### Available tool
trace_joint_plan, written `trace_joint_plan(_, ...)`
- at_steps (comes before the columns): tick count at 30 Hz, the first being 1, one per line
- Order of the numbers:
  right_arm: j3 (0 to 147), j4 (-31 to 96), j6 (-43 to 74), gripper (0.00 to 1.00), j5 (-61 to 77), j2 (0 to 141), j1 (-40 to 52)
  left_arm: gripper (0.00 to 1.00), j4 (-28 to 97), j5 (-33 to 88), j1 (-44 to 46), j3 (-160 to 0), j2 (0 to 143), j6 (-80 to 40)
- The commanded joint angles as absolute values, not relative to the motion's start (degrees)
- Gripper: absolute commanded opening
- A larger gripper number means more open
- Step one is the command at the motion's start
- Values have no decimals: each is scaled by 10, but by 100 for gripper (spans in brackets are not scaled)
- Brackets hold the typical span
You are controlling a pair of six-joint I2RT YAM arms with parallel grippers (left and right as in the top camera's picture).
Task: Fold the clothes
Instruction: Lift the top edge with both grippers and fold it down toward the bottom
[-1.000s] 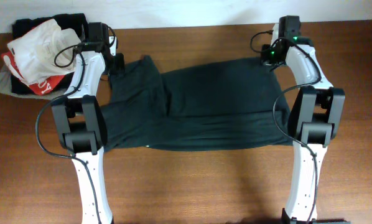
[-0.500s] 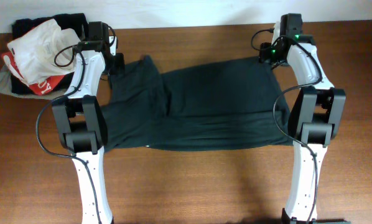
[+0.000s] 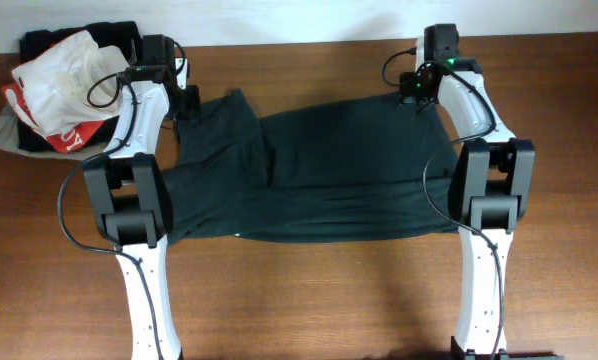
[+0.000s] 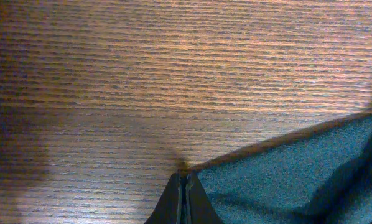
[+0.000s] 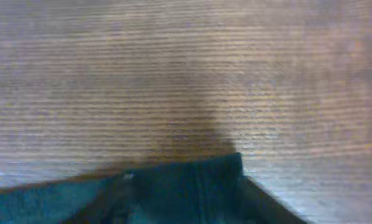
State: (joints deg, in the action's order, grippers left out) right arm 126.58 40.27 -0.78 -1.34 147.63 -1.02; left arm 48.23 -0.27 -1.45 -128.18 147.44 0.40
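The clothes [image 3: 319,170], a plain dark teal-grey T-shirt, lie spread across the wooden table between the two arms. My left gripper [image 3: 186,101] is at the shirt's far left corner. In the left wrist view its jaws [image 4: 185,186] are pressed together where the taut fabric edge [image 4: 285,180] runs to a point. My right gripper [image 3: 417,90] hovers over the shirt's far right corner. Its fingers [image 5: 111,202] stand apart in the blurred right wrist view, with the shirt corner [image 5: 198,183] lying loose between them.
A pile of other garments sits at the table's far left corner: a white one [image 3: 57,70] on top, a red one with white lettering [image 3: 74,138] and a black one [image 3: 109,34]. The table's back edge [image 3: 299,42] runs just behind both grippers.
My right gripper has opened and let go of the shirt's corner. It has swung a little to the left along the far edge. The left arm has not moved.
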Motion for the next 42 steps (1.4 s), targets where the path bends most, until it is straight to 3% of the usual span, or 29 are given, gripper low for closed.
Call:
trace_joint_plan(1,1273,408,-12,25,-37,1505,-15,1,489,-6,-15,-1276,1509,7)
trace_joint_plan(3,1273,408,-11,7,-37,1505,-16,1,489,-6,-15,-1276,1509,7)
trace_joint_plan(4,1273,408,-10,4,-37,1505,-16,1,489,-6,-15,-1276,1509,7)
trace_joint_plan(11,1289,435,22,4,-37,1480,-20,1,528,-6,-15,-1277,1480,7)
trace_joint_plan(27,1513,789,65,4,-34,1377,-42,0,689,-6,-15,-1277,1249,-39)
trace_joint_plan(42,1513,974,96,4,-33,1343,-43,0,914,-25,-37,-1277,1227,-56)
